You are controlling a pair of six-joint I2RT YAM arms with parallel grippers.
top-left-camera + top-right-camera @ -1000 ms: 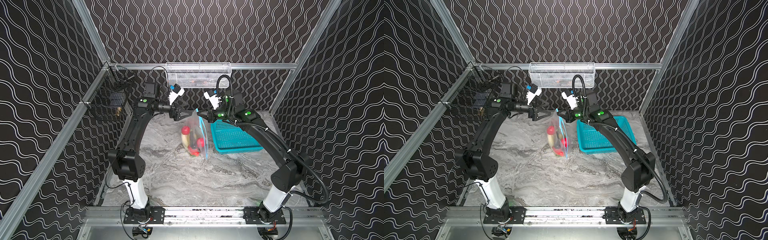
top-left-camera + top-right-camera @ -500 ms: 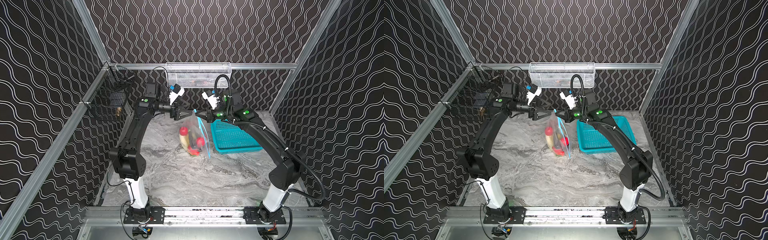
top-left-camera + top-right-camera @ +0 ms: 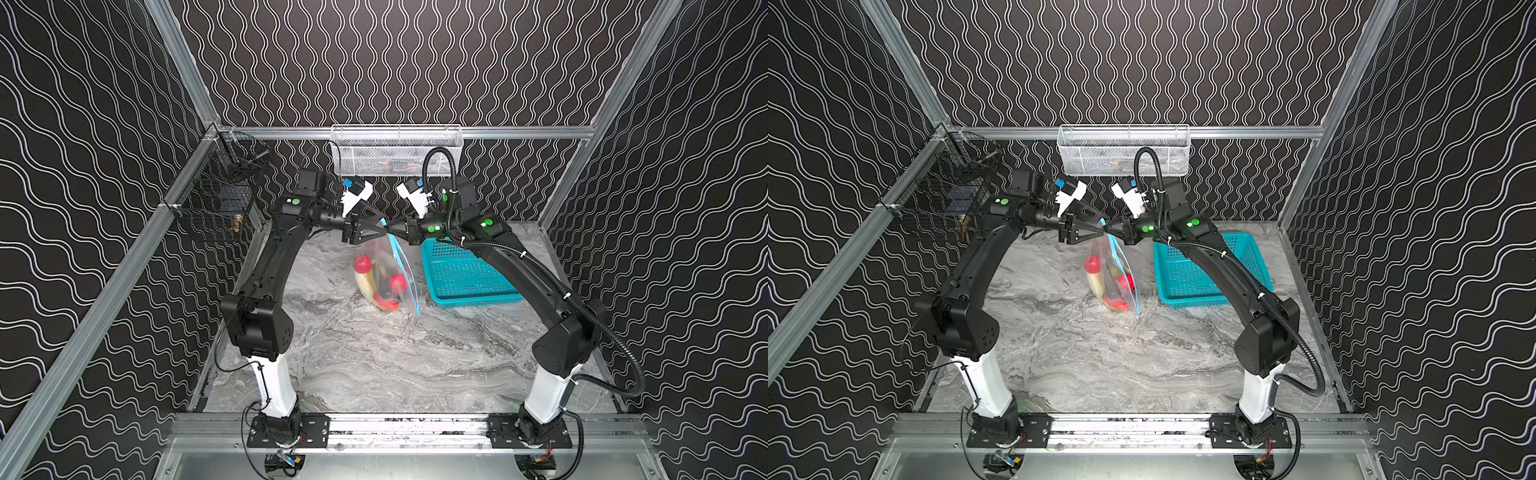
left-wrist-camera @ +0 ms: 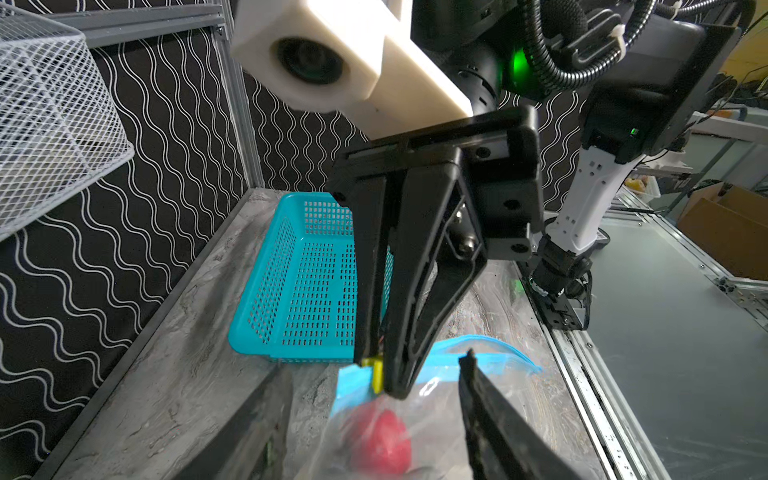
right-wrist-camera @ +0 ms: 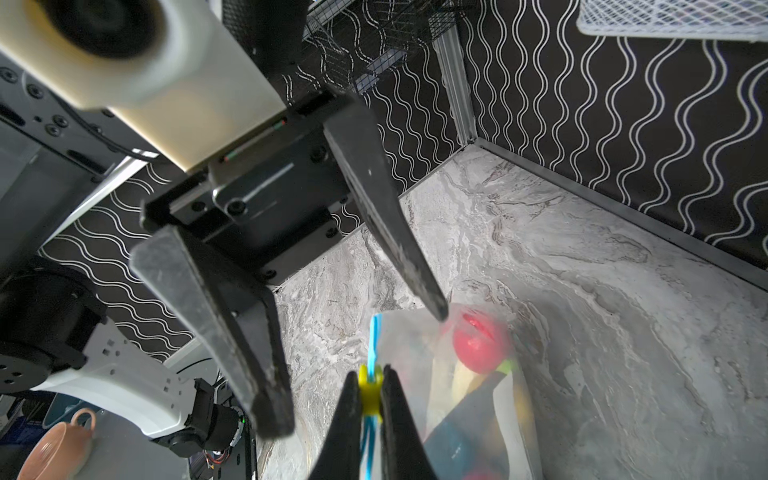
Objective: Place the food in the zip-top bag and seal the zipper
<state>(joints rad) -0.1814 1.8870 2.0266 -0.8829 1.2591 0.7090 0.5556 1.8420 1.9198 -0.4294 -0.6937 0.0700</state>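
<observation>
Two hands meet tip to tip above the back middle of the marble worktop. A teal perforated basket sits toward its back right corner. Just left of the basket, the clear zip-top bag hangs tilted from its top corner. The left hand stands partly open, fingers straddling that corner. The right hand is pinched tight on the yellow slider. Toy food fills the bag: a red round fruit, a pale oblong piece, dark pieces. The light-blue zipper runs along the bag's basket-side edge.
</observation>
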